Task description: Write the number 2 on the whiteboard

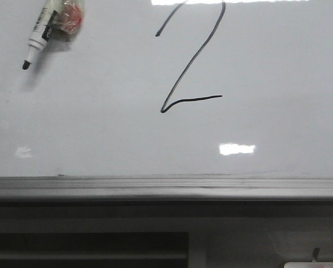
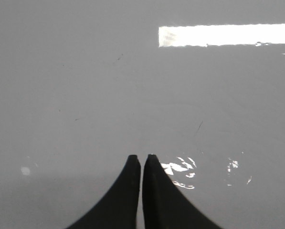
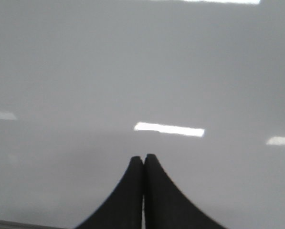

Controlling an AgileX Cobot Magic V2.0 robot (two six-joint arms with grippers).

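Note:
The whiteboard [image 1: 278, 67] fills the front view, glossy with light reflections. The number 2 [image 1: 186, 69] is drawn on it in thin black line, slanted, its top cut off by the frame edge and its base a short wavy stroke. Neither gripper shows in the front view. In the left wrist view my left gripper [image 2: 142, 156] is shut and empty, facing bare board [image 2: 85, 71]. In the right wrist view my right gripper [image 3: 143, 156] is shut and empty, facing bare board [image 3: 132, 62].
A white marker [image 1: 40, 33] with a black tip hangs tilted at the board's upper left, held in a clear and red holder [image 1: 71, 17]. A grey metal ledge [image 1: 166, 187] runs along the board's lower edge. A white object [image 1: 314, 264] sits at the bottom right.

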